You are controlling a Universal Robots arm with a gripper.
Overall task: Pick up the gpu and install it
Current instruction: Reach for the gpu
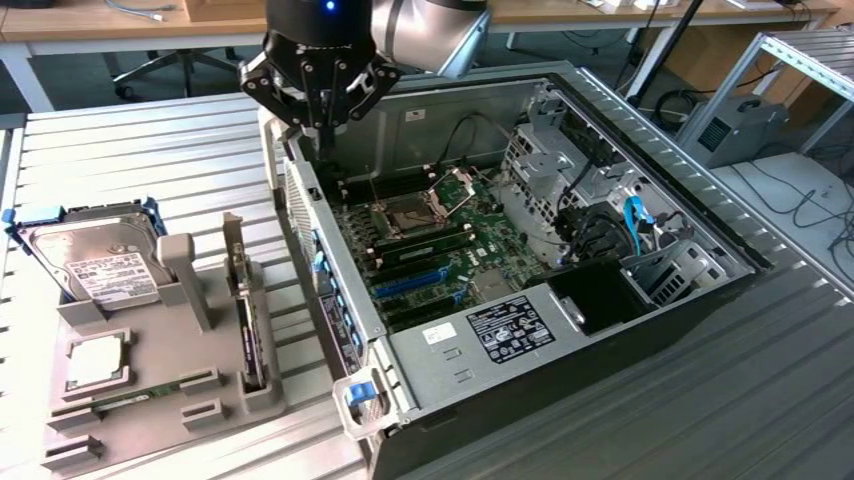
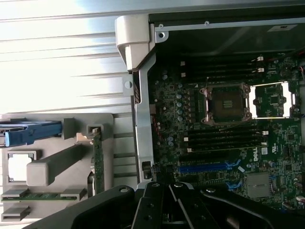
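While the hard drive (image 1: 100,265) sits far to the exterior view's left on the grey holder (image 1: 180,345), the gpu (image 1: 248,320) stands on edge in a slot just right of it, untouched. Gripper (image 1: 324,140) hangs over the rear wall of the open case (image 1: 427,120), fingers pressed together, pinching nothing. Card looks light, stiff, fragile: likely best pinched on its upper board edge, clear of the fan.

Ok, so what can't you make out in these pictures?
Graphics card: stands edge-on in the grey holder in both views, fan side hidden.
Label inside the computer case: print too small, exterior view.
Near end of the computer case: cut off by the exterior view's lower edge.
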